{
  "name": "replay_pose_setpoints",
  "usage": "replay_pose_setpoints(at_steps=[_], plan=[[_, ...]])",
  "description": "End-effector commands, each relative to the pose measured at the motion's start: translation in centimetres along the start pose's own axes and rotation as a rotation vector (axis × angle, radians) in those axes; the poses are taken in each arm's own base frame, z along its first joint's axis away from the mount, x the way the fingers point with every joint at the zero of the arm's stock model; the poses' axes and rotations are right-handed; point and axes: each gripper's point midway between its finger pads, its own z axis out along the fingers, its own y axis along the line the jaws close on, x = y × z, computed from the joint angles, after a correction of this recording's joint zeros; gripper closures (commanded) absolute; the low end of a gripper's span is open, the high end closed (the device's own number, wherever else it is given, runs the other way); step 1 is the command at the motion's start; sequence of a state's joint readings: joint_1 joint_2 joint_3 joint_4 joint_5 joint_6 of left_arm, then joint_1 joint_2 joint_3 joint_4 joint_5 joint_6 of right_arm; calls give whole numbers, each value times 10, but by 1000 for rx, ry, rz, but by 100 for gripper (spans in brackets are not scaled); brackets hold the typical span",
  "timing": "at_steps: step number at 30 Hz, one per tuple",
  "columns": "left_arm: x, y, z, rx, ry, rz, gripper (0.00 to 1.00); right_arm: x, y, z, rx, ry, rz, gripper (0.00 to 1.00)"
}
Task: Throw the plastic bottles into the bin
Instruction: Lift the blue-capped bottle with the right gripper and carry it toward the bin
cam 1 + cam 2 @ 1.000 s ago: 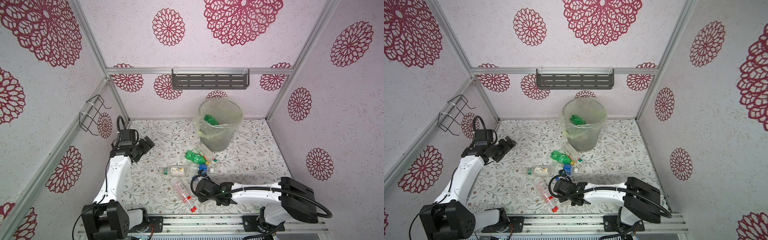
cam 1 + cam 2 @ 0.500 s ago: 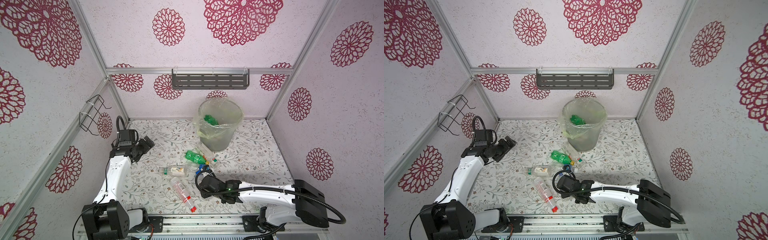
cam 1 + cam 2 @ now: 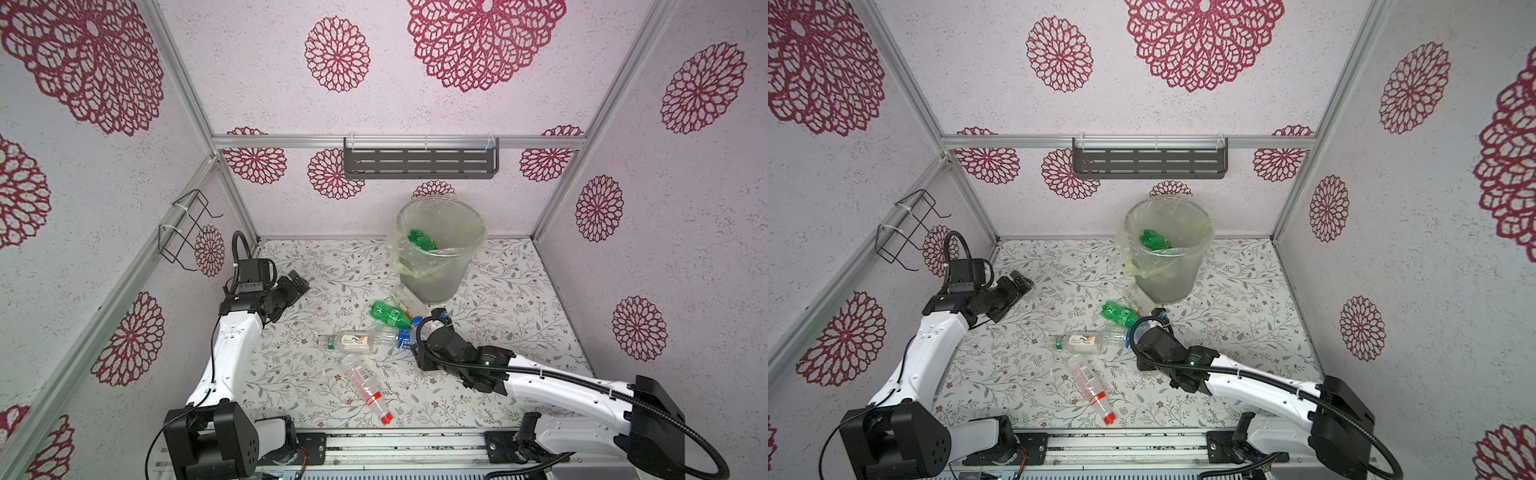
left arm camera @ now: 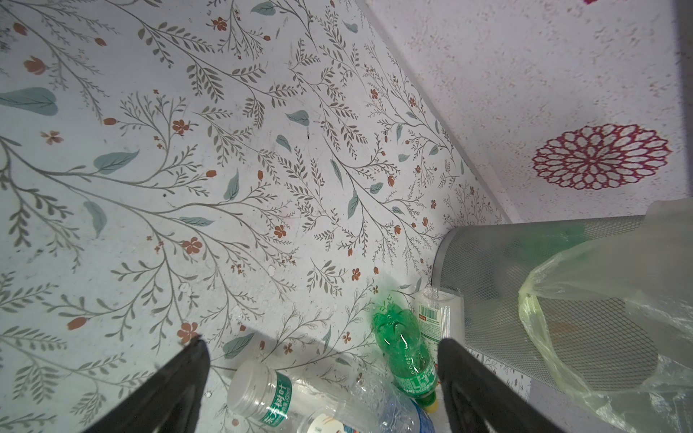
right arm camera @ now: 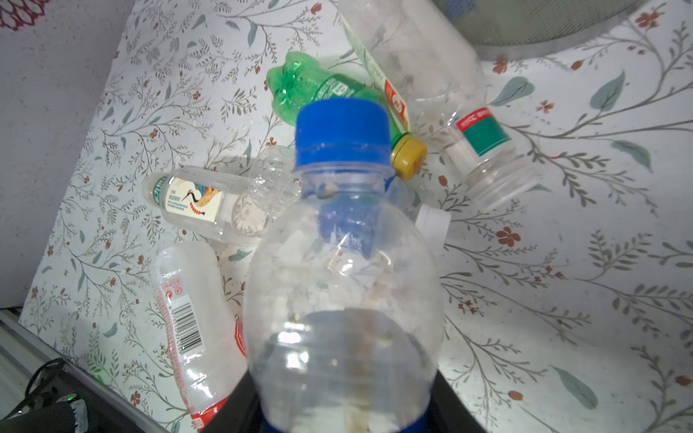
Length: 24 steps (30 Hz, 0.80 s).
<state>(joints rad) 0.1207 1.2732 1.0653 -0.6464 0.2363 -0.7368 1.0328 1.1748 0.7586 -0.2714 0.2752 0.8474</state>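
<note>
My right gripper (image 5: 348,412) is clenched on the rounded body of a clear, thin-walled plastic bottle (image 5: 341,262) with a ribbed blue cap, near the middle of the floral-printed bench (image 3: 324,257). Just beyond it lie a glossy green bottle (image 3: 386,313) with a yellow cap, a clear cylindrical bottle with a crane label (image 3: 353,340), and, nearer the front edge, a crumpled clear one with a red cap (image 3: 365,384). The tapered grey wire-mesh bin (image 3: 449,274), lined with a wrinkled yellowish film bag (image 3: 409,266), stands by the back edge; another green bottle (image 3: 420,240) sits inside. My left gripper (image 3: 298,280) hangs released, fingers wide apart, toward the back left corner.
</note>
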Motion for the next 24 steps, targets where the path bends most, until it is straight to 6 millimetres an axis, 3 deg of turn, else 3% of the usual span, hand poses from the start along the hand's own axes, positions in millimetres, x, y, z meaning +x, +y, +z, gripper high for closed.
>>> replay_pose_setpoints(at_steps=[1,18,24], plan=[[-11,-7,1,24,-19,3,3,-22,-4,-15,-2,-45,23,51],[-28,-27,-6,65,-14,45,3,-90,-36,-51,79,-195,101,51],[-29,-38,1,106,28,66,3,-108,-51,-62,105,-239,149,51]])
